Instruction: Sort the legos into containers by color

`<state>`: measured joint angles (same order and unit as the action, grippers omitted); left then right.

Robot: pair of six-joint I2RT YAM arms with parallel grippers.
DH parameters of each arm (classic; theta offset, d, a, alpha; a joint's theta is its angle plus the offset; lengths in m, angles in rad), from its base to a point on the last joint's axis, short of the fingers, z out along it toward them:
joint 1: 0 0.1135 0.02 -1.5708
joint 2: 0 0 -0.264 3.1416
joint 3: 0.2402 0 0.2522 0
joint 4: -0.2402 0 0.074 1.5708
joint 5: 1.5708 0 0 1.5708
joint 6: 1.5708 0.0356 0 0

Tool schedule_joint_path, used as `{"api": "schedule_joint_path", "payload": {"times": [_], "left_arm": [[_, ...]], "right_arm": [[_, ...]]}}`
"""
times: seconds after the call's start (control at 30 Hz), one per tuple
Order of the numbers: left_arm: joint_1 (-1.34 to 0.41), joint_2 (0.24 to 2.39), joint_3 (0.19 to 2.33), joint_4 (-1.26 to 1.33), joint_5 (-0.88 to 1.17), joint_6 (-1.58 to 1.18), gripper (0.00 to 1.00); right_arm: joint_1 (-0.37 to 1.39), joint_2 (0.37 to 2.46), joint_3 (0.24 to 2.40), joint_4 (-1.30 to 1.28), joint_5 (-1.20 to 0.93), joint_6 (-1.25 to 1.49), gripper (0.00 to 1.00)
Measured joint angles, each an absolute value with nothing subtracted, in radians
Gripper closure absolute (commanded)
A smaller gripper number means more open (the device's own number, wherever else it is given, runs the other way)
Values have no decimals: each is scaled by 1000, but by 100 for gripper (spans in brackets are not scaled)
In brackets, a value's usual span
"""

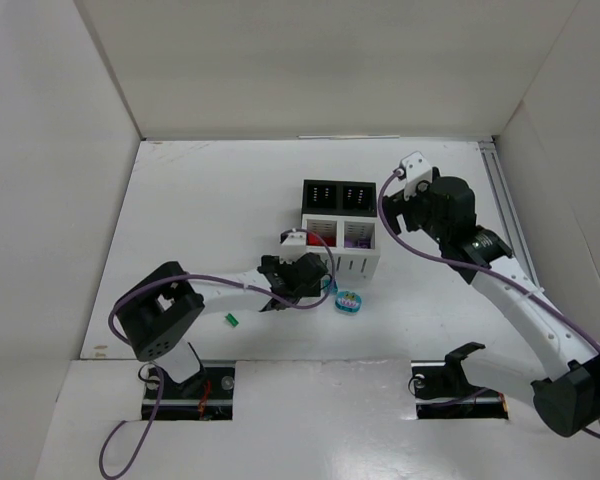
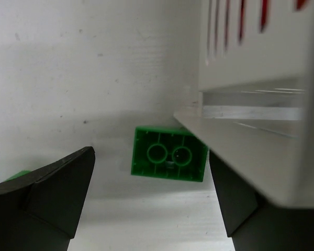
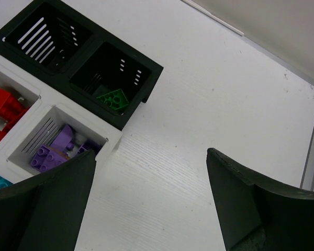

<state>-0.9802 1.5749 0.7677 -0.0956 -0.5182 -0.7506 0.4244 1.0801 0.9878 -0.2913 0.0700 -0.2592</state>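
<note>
Green studded plastic brick noted between parted left gripper fingers, crowded by white slotted bin wall. Right gripper seen parted.

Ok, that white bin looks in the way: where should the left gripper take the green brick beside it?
The green brick shows its hollow underside to the wrist camera, one end beside the white bin. Probably pinch its two short walls, coming from the side away from the bin.
</note>
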Motion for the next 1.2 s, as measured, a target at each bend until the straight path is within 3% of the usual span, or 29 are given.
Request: {"api": "schedule_joint_path", "payload": {"times": [0.07, 0.3, 0.43, 0.77, 0.87, 1.03, 1.2], "left_arm": [[-986, 1594, 776, -75, -530, -730, 15], [-990, 1621, 786, -12, -526, -682, 59], [-998, 1620, 786, -9, -523, -690, 68], [-1165, 1475, 907, -297, -505, -753, 69], [-1165, 1431, 984, -311, -510, -723, 61], [-1106, 1408, 1122, -234, -470, -556, 65], [-942, 1566, 1340, -123, -393, -400, 65]], "right_arm": [[419, 1077, 986, -294, 69, -259, 9], [413, 1063, 984, -307, 67, -259, 9], [413, 1048, 984, -307, 67, -259, 9], [385, 968, 949, -337, 79, -266, 8], [352, 915, 919, -351, 88, -267, 6], [306, 881, 881, -374, 97, -271, 6], [278, 884, 878, -385, 98, -278, 5]]}}
